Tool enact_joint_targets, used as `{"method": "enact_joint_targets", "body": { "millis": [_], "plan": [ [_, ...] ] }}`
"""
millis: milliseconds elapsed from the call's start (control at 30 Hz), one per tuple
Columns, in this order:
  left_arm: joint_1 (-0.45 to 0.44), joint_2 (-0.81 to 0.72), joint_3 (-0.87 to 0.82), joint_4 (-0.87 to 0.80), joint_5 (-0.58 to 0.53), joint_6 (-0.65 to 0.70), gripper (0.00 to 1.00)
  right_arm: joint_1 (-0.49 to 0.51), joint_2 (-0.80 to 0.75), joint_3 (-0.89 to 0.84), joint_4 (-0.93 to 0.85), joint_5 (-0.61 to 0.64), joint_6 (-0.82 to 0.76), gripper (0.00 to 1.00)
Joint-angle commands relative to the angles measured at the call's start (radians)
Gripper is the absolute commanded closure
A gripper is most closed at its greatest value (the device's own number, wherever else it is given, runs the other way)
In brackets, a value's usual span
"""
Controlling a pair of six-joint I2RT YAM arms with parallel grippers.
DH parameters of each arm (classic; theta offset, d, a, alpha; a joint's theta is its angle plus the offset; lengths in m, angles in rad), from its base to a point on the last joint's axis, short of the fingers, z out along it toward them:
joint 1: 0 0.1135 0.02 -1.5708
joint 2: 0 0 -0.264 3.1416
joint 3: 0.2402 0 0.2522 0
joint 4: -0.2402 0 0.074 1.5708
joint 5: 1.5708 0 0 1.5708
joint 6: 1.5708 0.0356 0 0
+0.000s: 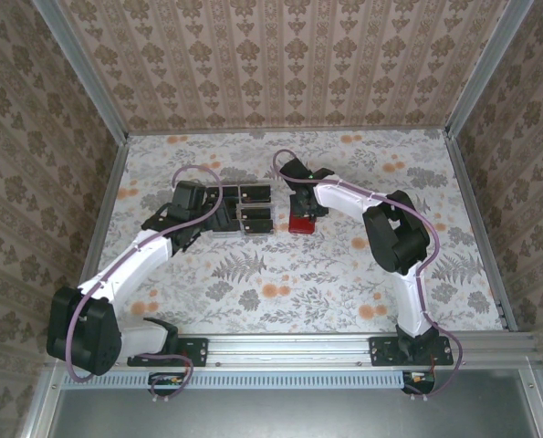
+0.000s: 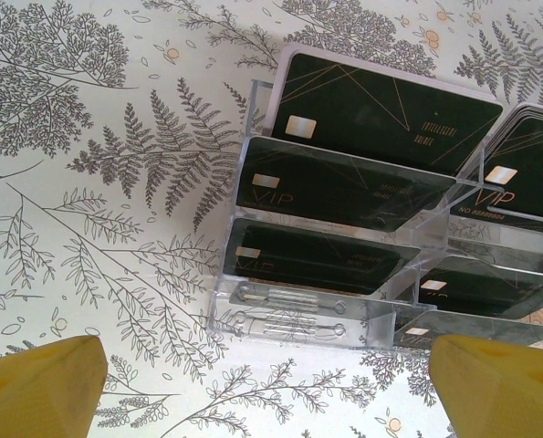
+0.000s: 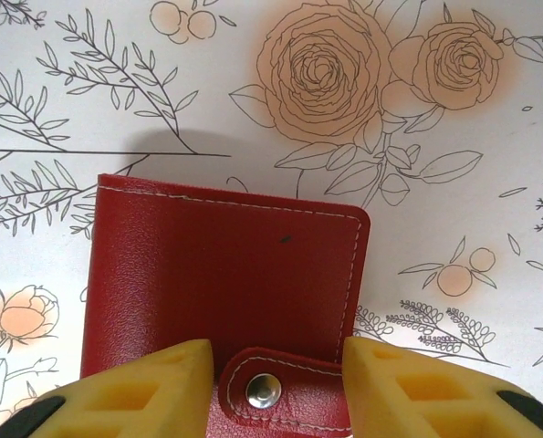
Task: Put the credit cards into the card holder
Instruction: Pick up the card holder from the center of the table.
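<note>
The red wallet [image 3: 225, 274], at the lower middle of the right wrist view, looks light and soft, best taken by its clasp tab [image 3: 294, 401], which the right gripper [image 3: 280, 370] flanks, whether pinching I cannot tell; the left gripper [image 2: 271, 383] gapes above the cards [image 2: 381, 119].

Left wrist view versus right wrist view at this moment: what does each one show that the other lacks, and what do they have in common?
Left wrist view: the clear rack with the black credit cards standing in its slots, framed by the wide-open left hand. Right wrist view: the closed red card holder lying flat, its clasp tab between the fingers of the right hand; whether they pinch it is unclear. Shared: the floral table cover and yellow fingertips at the bottom corners.
</note>
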Motion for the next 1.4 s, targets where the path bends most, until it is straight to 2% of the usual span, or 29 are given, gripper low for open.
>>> {"method": "enact_joint_targets", "body": {
  "millis": [0, 400, 500, 700, 900, 1100, 1200, 1300, 1367],
  "plan": [
    [0.008, 0.01, 0.008, 0.016, 0.01, -0.016, 0.0, 0.013, 0.011, -0.014, -0.035, 0.038, -0.013, 0.57],
    [0.007, 0.016, 0.006, 0.022, 0.018, -0.025, 0.0, 0.026, -0.014, -0.059, -0.026, 0.07, -0.019, 0.58],
    [0.008, 0.015, 0.007, 0.023, 0.017, -0.027, 0.0, 0.026, -0.011, -0.062, -0.026, 0.072, -0.019, 0.68],
    [0.007, 0.016, 0.01, 0.017, 0.019, -0.03, 0.0, 0.028, -0.03, -0.08, -0.017, 0.067, -0.028, 0.99],
    [0.007, 0.004, 0.024, 0.0, 0.033, -0.025, 0.0, 0.027, -0.139, -0.12, -0.006, 0.058, -0.036, 1.0],
    [-0.021, -0.021, 0.028, 0.035, 0.093, -0.038, 0.0, 0.027, -0.321, -0.223, 0.044, -0.024, -0.031, 1.0],
    [-0.038, -0.019, 0.024, 0.074, 0.155, -0.082, 0.0, 0.027, -0.406, -0.283, 0.074, -0.083, -0.018, 1.0],
    [-0.038, -0.012, -0.003, 0.174, 0.229, -0.161, 0.0, 0.027, -0.491, -0.344, 0.109, -0.137, 0.008, 1.0],
    [-0.073, -0.002, -0.022, 0.255, 0.262, -0.217, 0.0, 0.029, -0.545, -0.378, 0.126, -0.175, 0.027, 1.0]
  ]
}}
